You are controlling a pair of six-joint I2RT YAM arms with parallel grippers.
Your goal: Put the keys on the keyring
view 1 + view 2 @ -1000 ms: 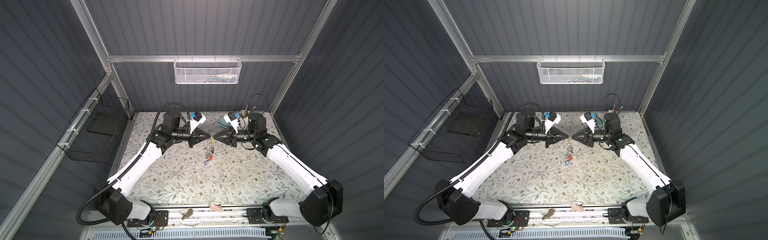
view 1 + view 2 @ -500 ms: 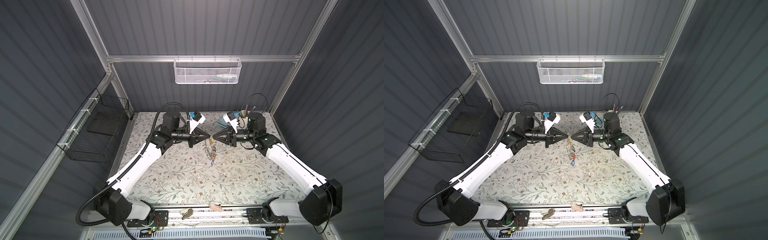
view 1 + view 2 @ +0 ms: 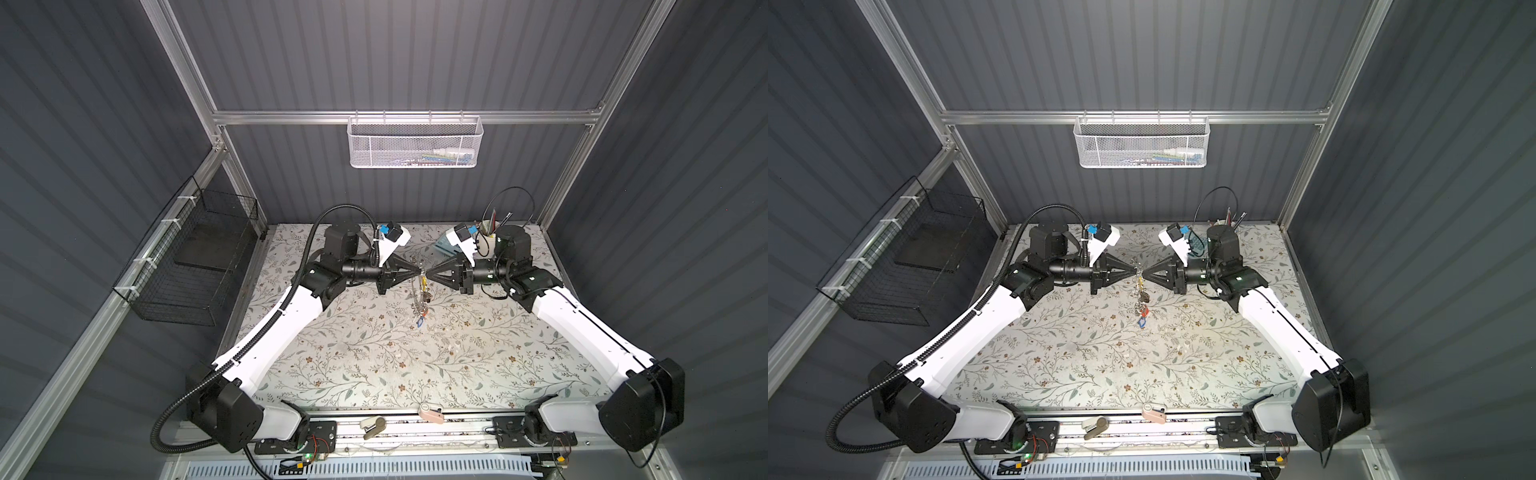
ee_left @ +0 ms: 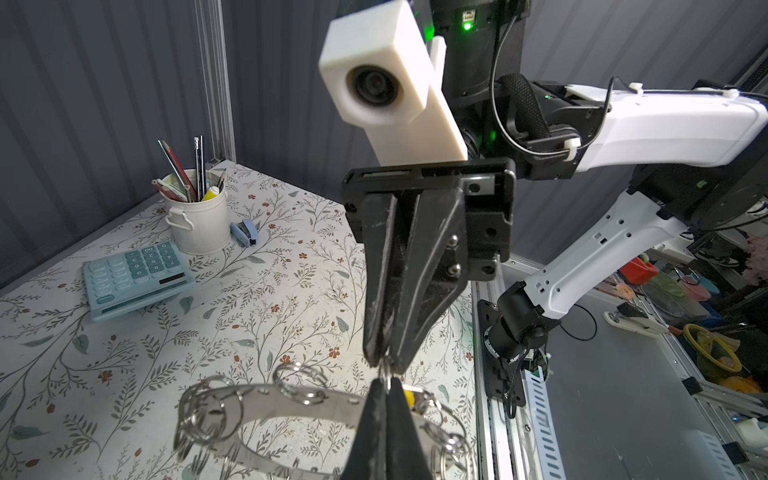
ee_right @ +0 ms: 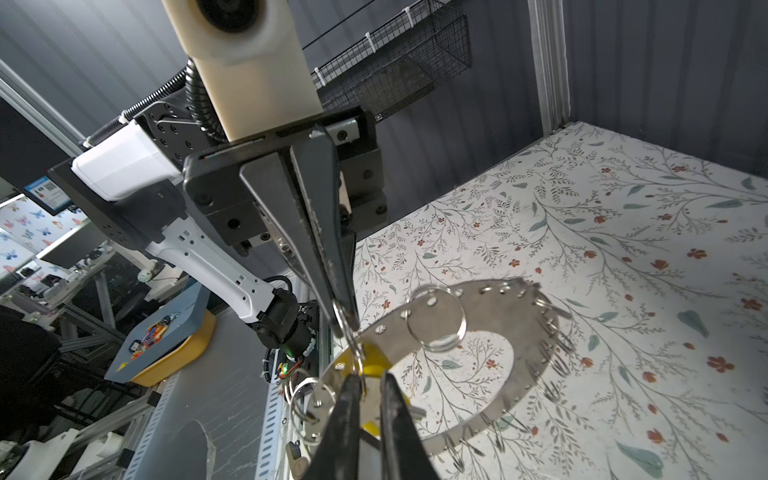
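Left gripper (image 4: 383, 395): clenched on a wire loop (image 5: 351, 336) of the keyring (image 4: 257, 401), which is hung clear above the middle of the surface (image 3: 374, 361). Right gripper (image 5: 370, 376): closing on the same loop, yellow-tagged key (image 5: 374, 357) alongside. Risk: thin wire slipped under opposed pull, keyring dropped.

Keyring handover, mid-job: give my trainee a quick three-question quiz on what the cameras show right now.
1. True or false: the keyring lies flat on the table.
2. Which colour is the key tag that shows against the keyring in the right wrist view? A red, B yellow, C green.
3. Fill in: the ___ claw is shut on one of the keyring's wire loops.
Key: 1 false, it is held up in the air. 2 B. 3 left claw.
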